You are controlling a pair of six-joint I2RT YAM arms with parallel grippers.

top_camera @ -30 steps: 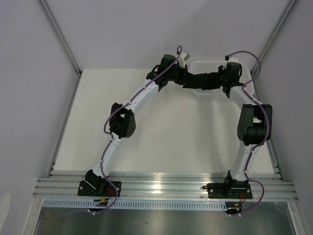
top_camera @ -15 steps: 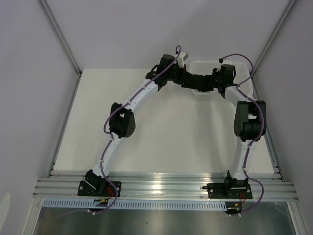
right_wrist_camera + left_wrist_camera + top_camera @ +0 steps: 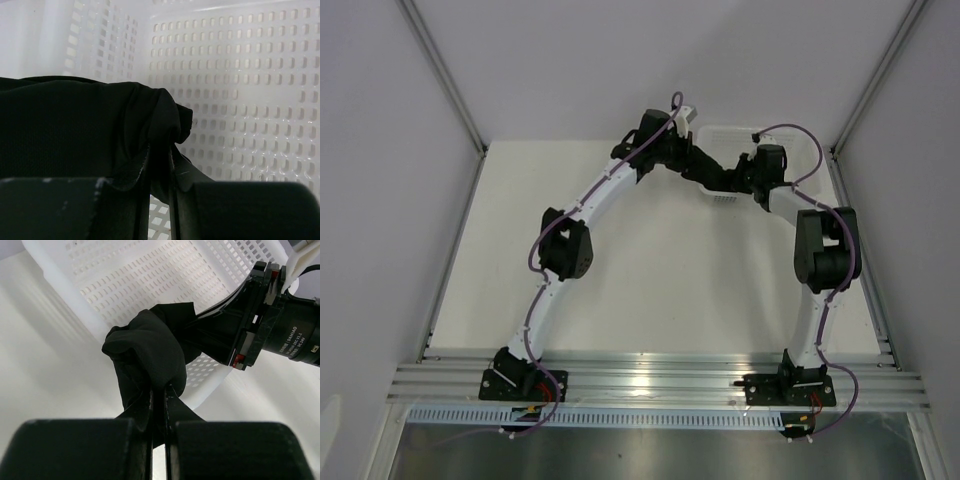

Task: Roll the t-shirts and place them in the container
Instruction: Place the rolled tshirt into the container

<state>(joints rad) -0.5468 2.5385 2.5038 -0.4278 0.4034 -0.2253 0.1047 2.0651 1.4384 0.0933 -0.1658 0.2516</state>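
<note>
- Black t-shirt [image 3: 146, 347], bunched into a tight wad, hangs strung between the two grippers at the far right of the table [image 3: 650, 285].
- Left gripper [image 3: 159, 392] is pinched almost completely together on the near end of the wad. A fold of black cloth is trapped between its fingers [image 3: 145, 407] and bulges above them.
- Right gripper [image 3: 160, 160] has its jaws narrow and clamped on the other end. Fabric is squeezed into the thin gap between them and spills over to the left in its wrist view.
- White mesh basket [image 3: 150, 280] sits right behind and under the cloth. In the left wrist view the wad hangs in front of the basket's rim.
- In the right wrist view the perforated inner walls of the basket fill the background, so that end lies over the inside of the basket.
- Whether the cloth touches the rim or the basket floor cannot be told.
- From above, both arms reach toward each other over the near-left corner of the basket, with their wrists close together and the dark bundle between them.
</note>
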